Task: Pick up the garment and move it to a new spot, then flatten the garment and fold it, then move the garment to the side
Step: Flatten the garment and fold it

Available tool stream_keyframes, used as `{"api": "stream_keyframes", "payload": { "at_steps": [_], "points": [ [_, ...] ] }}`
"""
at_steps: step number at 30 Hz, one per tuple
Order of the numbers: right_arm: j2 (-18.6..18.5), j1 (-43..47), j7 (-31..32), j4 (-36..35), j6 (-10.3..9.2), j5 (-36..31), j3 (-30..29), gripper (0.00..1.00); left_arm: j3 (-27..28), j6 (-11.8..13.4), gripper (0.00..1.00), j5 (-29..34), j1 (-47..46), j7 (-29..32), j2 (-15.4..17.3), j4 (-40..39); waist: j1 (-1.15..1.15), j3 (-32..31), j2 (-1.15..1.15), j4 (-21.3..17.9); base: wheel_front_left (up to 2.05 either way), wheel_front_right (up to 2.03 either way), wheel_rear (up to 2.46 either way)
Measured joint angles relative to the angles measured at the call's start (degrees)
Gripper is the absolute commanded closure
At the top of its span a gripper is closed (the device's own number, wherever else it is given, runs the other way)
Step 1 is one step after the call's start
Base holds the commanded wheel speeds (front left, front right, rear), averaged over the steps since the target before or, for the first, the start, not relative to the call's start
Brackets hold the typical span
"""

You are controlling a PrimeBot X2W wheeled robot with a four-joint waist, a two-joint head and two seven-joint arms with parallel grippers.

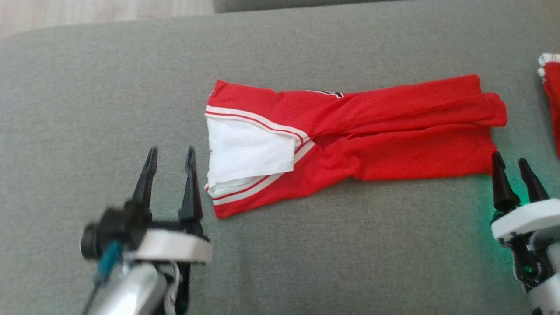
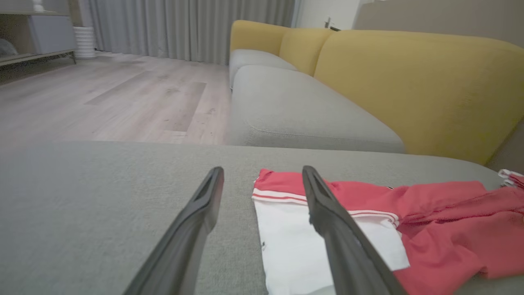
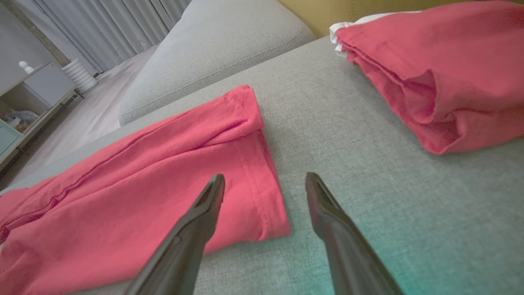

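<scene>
At 3 o'clock, second red garment [image 1: 552, 100] cut off by head-view edge. At 7 o'clock, left gripper [image 1: 171, 153], wrist blurred. On garment [image 1: 372, 131] top edge, dark mark [image 1: 332, 93] too small to read.

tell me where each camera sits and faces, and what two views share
head view: on the robot's head, looking down on the red garment on the grey cushion; left gripper and right gripper open.
left wrist view: on the left wrist, facing along its fingers over the garment's white end toward the yellow sofa back.
right wrist view: on the right wrist, facing along its fingers over the garment's hem.
shared: head and right wrist both catch a second garment.
</scene>
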Motion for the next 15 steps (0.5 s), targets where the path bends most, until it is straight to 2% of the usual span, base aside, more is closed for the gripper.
{"api": "stream_keyframes", "payload": {
  "at_steps": [2, 3, 4, 7, 15],
  "points": [
    [0.4, 0.5, 0.0, 0.1, 0.0, -0.8, -1.7, 0.0, 4.7, -1.1, 0.0, 4.6, 4.7, 0.0, -3.7, -0.8, 0.0, -0.6, 0.0, 0.6, 0.0, 0.0, 0.0],
    [0.4, 0.5, 0.0, 0.1, 0.0, -0.8, -1.7, 0.0, 4.7, -1.1, 0.0, 4.6, 4.7, 0.0, -3.7, -0.8, 0.0, -0.6, 0.0, 0.6, 0.0, 0.0, 0.0],
    [0.4, 0.4, 0.0, 0.3, 0.0, -1.0, -2.7, 0.0, 6.5, -1.7, 0.0, 7.0, 6.4, 0.0, -5.4, -0.8, 0.0, -0.9, 0.0, 1.1, 0.0, 0.0, 0.0],
    [0.5, -1.1, 1.1, 1.8, 0.0, -2.8, -5.3, 0.0, 10.9, -4.4, 0.0, 12.9, 9.4, 0.0, -9.8, -0.8, 0.0, -1.5, 0.0, 2.5, 0.0, 0.0, 0.0],
    [0.6, -10.0, 4.9, 14.1, 0.0, -9.2, -12.6, 0.0, 16.2, -11.2, 0.0, 24.4, 12.5, 0.0, -17.0, 0.5, 0.01, -1.6, 0.0, 7.7, 0.0, 0.0, 0.0]
  ]
}}
